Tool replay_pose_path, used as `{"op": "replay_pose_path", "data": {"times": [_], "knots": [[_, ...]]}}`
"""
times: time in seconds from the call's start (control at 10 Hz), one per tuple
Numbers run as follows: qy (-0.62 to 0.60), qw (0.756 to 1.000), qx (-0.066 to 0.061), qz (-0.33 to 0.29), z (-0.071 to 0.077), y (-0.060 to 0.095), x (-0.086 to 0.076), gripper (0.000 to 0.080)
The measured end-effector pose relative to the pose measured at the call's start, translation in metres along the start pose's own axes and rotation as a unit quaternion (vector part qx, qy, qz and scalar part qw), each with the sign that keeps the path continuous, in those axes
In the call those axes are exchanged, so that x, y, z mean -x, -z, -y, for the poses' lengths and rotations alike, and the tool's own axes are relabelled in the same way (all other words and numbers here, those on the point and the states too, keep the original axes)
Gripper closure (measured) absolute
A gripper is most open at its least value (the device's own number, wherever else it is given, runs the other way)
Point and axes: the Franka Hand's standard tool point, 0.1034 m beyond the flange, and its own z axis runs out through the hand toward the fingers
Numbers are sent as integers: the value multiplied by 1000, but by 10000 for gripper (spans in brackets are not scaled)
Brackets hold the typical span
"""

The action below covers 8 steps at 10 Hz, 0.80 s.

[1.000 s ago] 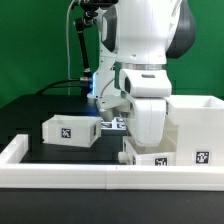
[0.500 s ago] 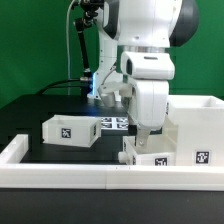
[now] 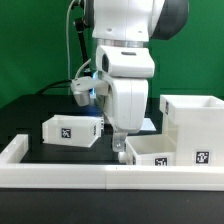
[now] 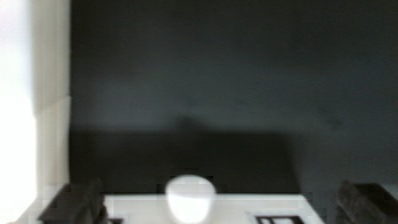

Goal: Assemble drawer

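Two low white drawers with tags are on the black table. One drawer [image 3: 70, 130] sits at the exterior view's left. The other drawer [image 3: 165, 152] sits at the front right, below the taller white housing [image 3: 195, 112]. My gripper [image 3: 120, 147] hangs at the left end of the right drawer, just above the table. In the wrist view my gripper [image 4: 217, 206] is open, with its dark fingers [image 4: 71, 204] wide apart. Between them are a white rounded knob [image 4: 187, 197] and a white surface with part of a tag [image 4: 276, 219]. I hold nothing.
A long white border rail [image 3: 90, 176] runs along the front edge and up the left side [image 3: 14, 150]. Cables and a lit device [image 3: 84, 88] stand behind the arm. A blurred bright white strip [image 4: 22, 100] runs along one side of the wrist view.
The arm has swung toward the exterior view's left, from over the right drawer and housing to that drawer's left end. The gripper now hangs higher. Both drawers and the housing have not moved.
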Motion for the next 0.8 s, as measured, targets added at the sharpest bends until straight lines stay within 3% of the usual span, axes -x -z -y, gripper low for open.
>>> {"op": "replay_pose_path", "data": {"times": [0.3, 0.5, 0.8], "knots": [[-1, 1000, -2, -2, 3, -3, 4, 151], [11, 999, -7, -48, 14, -13, 13, 151], [6, 995, -20, -98, 16, -19, 15, 151]]}}
